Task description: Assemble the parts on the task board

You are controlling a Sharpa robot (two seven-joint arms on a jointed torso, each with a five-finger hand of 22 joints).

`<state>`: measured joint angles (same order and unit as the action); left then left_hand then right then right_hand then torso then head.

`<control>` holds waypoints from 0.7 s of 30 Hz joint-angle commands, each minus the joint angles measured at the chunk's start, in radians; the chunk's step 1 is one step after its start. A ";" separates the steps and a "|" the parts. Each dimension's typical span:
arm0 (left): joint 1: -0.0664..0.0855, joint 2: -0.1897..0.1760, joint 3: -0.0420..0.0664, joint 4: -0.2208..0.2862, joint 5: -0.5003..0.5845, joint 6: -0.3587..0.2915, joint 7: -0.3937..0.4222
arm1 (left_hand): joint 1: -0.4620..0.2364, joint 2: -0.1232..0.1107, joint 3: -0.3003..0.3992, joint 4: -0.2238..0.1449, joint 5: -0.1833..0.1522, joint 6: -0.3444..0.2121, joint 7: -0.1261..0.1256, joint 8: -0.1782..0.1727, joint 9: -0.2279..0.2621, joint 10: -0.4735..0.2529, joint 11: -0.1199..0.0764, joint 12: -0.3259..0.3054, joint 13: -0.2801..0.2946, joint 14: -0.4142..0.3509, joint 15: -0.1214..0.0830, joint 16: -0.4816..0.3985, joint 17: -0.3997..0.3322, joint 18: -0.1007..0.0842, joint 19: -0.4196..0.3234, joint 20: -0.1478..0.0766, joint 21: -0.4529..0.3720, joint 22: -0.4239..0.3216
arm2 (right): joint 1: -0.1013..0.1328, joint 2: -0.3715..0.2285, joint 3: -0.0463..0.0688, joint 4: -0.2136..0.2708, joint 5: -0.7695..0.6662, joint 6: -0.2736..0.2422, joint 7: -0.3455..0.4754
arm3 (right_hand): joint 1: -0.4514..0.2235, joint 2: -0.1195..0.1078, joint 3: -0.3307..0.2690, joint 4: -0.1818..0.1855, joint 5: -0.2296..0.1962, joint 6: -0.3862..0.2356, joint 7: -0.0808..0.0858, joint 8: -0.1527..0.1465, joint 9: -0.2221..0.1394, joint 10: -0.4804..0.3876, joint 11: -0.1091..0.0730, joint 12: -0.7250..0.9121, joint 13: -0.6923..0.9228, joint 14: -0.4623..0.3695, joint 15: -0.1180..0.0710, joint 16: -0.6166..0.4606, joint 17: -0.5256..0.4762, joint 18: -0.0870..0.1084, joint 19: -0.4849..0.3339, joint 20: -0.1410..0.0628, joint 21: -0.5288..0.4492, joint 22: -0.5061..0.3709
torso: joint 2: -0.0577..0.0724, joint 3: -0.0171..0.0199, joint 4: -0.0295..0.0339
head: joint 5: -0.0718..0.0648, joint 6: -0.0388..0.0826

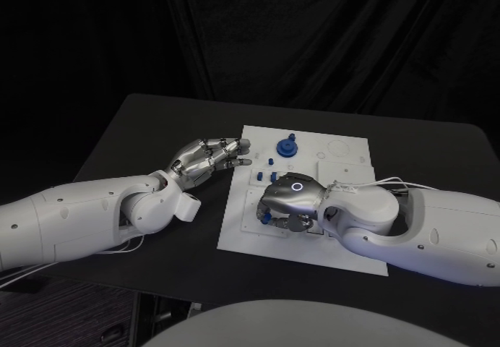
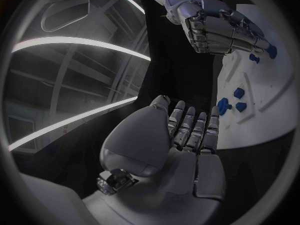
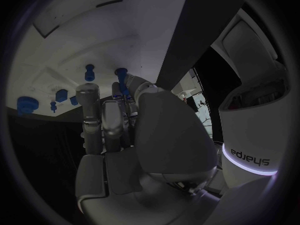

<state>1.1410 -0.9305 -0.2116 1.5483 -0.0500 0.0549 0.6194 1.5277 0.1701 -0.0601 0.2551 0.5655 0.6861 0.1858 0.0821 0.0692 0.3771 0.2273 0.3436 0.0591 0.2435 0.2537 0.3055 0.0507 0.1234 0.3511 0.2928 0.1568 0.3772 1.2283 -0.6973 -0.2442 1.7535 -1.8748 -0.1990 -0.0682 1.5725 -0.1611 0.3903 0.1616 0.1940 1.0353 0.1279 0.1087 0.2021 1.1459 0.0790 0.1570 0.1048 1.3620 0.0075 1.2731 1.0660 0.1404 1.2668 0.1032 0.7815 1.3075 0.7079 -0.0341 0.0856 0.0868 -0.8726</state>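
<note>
a flat white rectangular task board [image 1: 344,155] lies in the middle of a black counter [image 1: 146,130]. the right robot hand [image 1: 289,204] hovers palm down over the board's near left part, fingers curled over small blue plastic parts [image 1: 264,214]; whether it grips one cannot be told. the left robot hand [image 1: 209,160] hovers at the board's left edge, fingers half curled, holding nothing. a round blue peg part [image 1: 287,147] stands on the board beyond the right hand.
</note>
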 commanded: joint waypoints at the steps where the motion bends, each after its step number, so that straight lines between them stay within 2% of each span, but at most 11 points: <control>1: -0.003 0.002 0.001 0.000 0.000 0.017 0.013 | 0.003 0.003 0.006 0.002 0.005 0.003 0.040 0.004 0.000 0.003 0.003 0.003 0.001 0.004 -0.001 0.005 0.002 -0.017 0.007 -0.001 0.006 0.002 | -0.008 0.001 -0.003 -0.003 -0.008 0.028 -0.023 | -0.038 -0.024 -0.009 0.019 -0.031 -0.109 -0.036 -0.048 -0.027 -0.090 0.026 -0.045 -0.023 -0.030 0.009 -0.028 -0.037 0.002 -0.033 0.009 -0.056 0.068 | 0.000 0.0003 0.0002 | 0.000 0.000; 2: -0.003 0.002 0.001 0.000 0.000 0.017 0.013 | 0.003 0.003 0.006 0.002 0.005 0.003 0.040 0.004 0.000 0.003 0.003 0.003 0.001 0.004 -0.001 0.005 0.002 -0.017 0.007 -0.001 0.006 0.002 | -0.008 0.001 -0.003 -0.004 -0.008 0.034 -0.025 | -0.047 -0.030 -0.018 0.024 -0.045 -0.160 -0.053 -0.047 -0.039 -0.128 0.033 -0.058 -0.026 -0.040 0.008 -0.036 -0.048 0.007 -0.045 0.013 -0.079 0.063 | 0.000 0.0003 0.0004 | 0.000 0.000; 5: -0.003 0.002 0.001 0.000 0.000 0.017 0.013 | 0.003 0.003 0.006 0.002 0.005 0.003 0.040 0.004 0.000 0.003 0.003 0.003 0.001 0.004 -0.001 0.005 0.002 -0.017 0.007 -0.001 0.006 0.002 | -0.009 -0.001 -0.003 -0.005 -0.007 0.039 -0.027 | -0.057 -0.031 -0.057 0.030 -0.071 -0.230 -0.071 -0.045 -0.059 -0.196 0.038 -0.067 -0.024 -0.066 0.006 -0.058 -0.076 0.014 -0.072 0.018 -0.133 0.051 | 0.000 0.0004 0.0000 | 0.001 0.000; 6: -0.003 0.002 0.001 0.000 0.000 0.017 0.012 | 0.003 0.003 0.006 0.002 0.005 0.003 0.040 0.004 0.000 0.003 0.003 0.003 0.001 0.004 -0.001 0.005 0.002 -0.017 0.007 -0.001 0.006 0.002 | -0.009 -0.002 -0.003 -0.006 -0.003 0.038 -0.026 | -0.057 -0.028 -0.094 0.040 -0.089 -0.273 -0.087 -0.041 -0.072 -0.244 0.038 -0.065 -0.021 -0.073 0.009 -0.063 -0.082 0.018 -0.079 0.018 -0.152 0.047 | 0.000 0.0002 0.0001 | 0.001 0.000; 8: -0.003 0.001 0.001 0.000 0.000 0.017 0.012 | 0.003 0.003 0.006 0.002 0.005 0.003 0.040 0.004 0.000 0.003 0.003 0.003 0.001 0.004 -0.001 0.005 0.002 -0.017 0.007 -0.001 0.006 0.002 | -0.009 -0.004 -0.003 -0.008 0.011 0.035 -0.024 | -0.053 -0.030 -0.124 0.056 -0.101 -0.295 -0.097 -0.044 -0.080 -0.292 0.038 -0.064 -0.020 -0.083 0.009 -0.071 -0.094 0.020 -0.087 0.020 -0.179 0.042 | 0.000 0.0001 -0.0005 | 0.001 0.000; 10: -0.003 0.001 0.001 0.000 0.000 0.016 0.012 | 0.003 0.003 0.006 0.002 0.005 0.003 0.040 0.004 0.000 0.003 0.003 0.003 0.001 0.004 -0.001 0.005 0.002 -0.017 0.007 -0.001 0.006 0.002 | -0.009 -0.006 -0.003 -0.010 0.027 0.029 -0.021 | -0.048 -0.030 -0.130 0.061 -0.101 -0.303 -0.097 -0.043 -0.083 -0.300 0.038 -0.059 -0.019 -0.084 0.010 -0.071 -0.094 0.021 -0.088 0.020 -0.185 0.042 | 0.000 0.0002 -0.0009 | 0.001 0.000; 11: -0.004 0.001 0.001 0.000 0.000 0.016 0.012 | 0.003 0.003 0.006 0.002 0.005 0.003 0.040 0.004 0.000 0.003 0.003 0.003 0.001 0.004 -0.001 0.005 0.002 -0.017 0.007 -0.001 0.006 0.002 | -0.009 -0.008 -0.003 -0.011 0.034 0.025 -0.019 | -0.036 -0.032 -0.146 0.076 -0.102 -0.352 -0.101 -0.046 -0.094 -0.329 0.042 -0.049 -0.017 -0.092 0.013 -0.074 -0.098 0.022 -0.096 0.022 -0.206 0.039 | 0.000 0.0002 -0.0007 | -0.001 0.000; 12: -0.004 0.000 0.001 0.000 0.000 0.016 0.012 | 0.004 0.003 0.008 0.002 0.006 0.003 0.040 0.004 0.000 0.003 0.003 0.003 0.001 0.004 -0.001 0.006 0.002 -0.017 0.007 -0.001 0.007 0.001 | -0.009 -0.010 -0.003 -0.011 0.038 0.021 -0.017 | -0.034 -0.032 -0.148 0.080 -0.102 -0.357 -0.102 -0.046 -0.096 -0.333 0.042 -0.045 -0.016 -0.092 0.013 -0.073 -0.097 0.022 -0.096 0.022 -0.207 0.039 | 0.000 0.0002 -0.0004 | -0.001 0.000; 17: -0.004 0.000 0.001 0.000 0.000 0.015 0.011 | 0.004 0.002 0.009 0.001 0.006 0.003 0.040 0.004 0.000 0.003 0.003 0.003 0.001 0.004 -0.001 0.006 0.002 -0.017 0.007 -0.001 0.007 0.001 | -0.008 -0.030 -0.003 -0.005 0.068 -0.023 0.001 | -0.022 -0.037 -0.164 0.112 -0.114 -0.340 -0.100 -0.039 -0.097 -0.360 0.039 -0.018 -0.009 -0.095 0.012 -0.071 -0.097 0.023 -0.094 0.023 -0.215 0.040 | 0.000 -0.0001 0.0004 | -0.001 0.000; 21: -0.005 -0.001 0.001 -0.001 0.000 0.015 0.011 | 0.004 0.002 0.009 0.001 0.006 0.002 0.040 0.004 0.000 0.003 0.003 0.003 0.001 0.003 -0.001 0.005 0.001 -0.017 0.007 -0.001 0.007 0.001 | 0.001 -0.063 -0.002 0.010 0.104 -0.100 0.024 | -0.010 -0.039 -0.166 0.123 -0.111 -0.322 -0.096 -0.034 -0.096 -0.376 0.037 -0.002 -0.006 -0.091 0.011 -0.064 -0.088 0.022 -0.089 0.022 -0.210 0.043 | 0.000 0.0005 -0.0006 | -0.004 0.000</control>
<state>1.1384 -0.9315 -0.2116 1.5471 -0.0496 0.0556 0.6187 1.5277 0.1701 -0.0573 0.2579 0.5655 0.6862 0.1858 0.0821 0.0693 0.3771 0.2273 0.3435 0.0591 0.2434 0.2537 0.3055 0.0514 0.1234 0.3510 0.2929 0.1568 0.3771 1.2237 -0.7529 -0.2476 1.7570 -1.8196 -0.2089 -0.0604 1.5531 -0.1973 0.2251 0.2801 0.0844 0.7069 0.0309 0.0700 0.1066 0.7749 0.1177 0.1508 0.0975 1.2744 0.0190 1.2042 0.9764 0.1569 1.1751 0.1264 0.5711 1.3074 0.7078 -0.0338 0.0854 0.0835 -0.8726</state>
